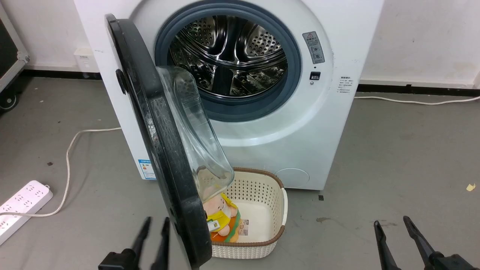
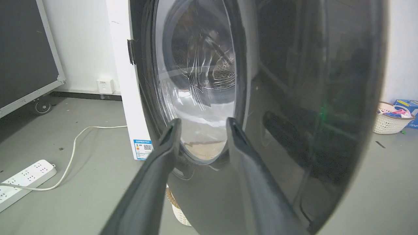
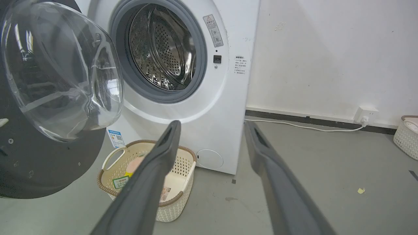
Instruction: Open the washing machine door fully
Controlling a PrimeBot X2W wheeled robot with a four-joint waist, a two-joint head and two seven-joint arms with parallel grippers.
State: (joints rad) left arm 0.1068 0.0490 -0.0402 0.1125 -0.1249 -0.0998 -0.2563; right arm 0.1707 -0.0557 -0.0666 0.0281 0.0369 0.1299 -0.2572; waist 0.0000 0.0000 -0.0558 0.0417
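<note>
Left tool (image 1: 155, 225) sits at the bottom of the head view, fingers a bit apart and holding nothing, just beside the outer face of the door (image 1: 165, 150). The door stands roughly square to the washer (image 1: 300, 131), so I'd call it about half open. Right tool (image 1: 392, 221) is low on the other side, also spread and empty, well apart from everything. A basket (image 1: 258, 187) with a plush toy (image 1: 221, 213) in it sits under the door's lower edge. A power strip (image 1: 22, 202) and its cable (image 1: 69, 157) lie on the floor to the left.

Left wrist view: the fingers point straight at the glossy black outer face, with nothing between them. I can't tell if they touch it. Here's my worry: that tool is on the side the door has to swing toward. A push from there closes the door instead of opening it, and staying put just blocks the swing.

Right wrist view: the fingers are wide apart and aimed at the washer front, with the glass bowl (image 3: 65, 65) off to one side. If this arm pushes from the inside, I'd guess it slides off that curved glass unless it catches the rim. A low reach could also clip the basket. If the base rolls left for room, the strip and cable could end up under a wheel.
</note>
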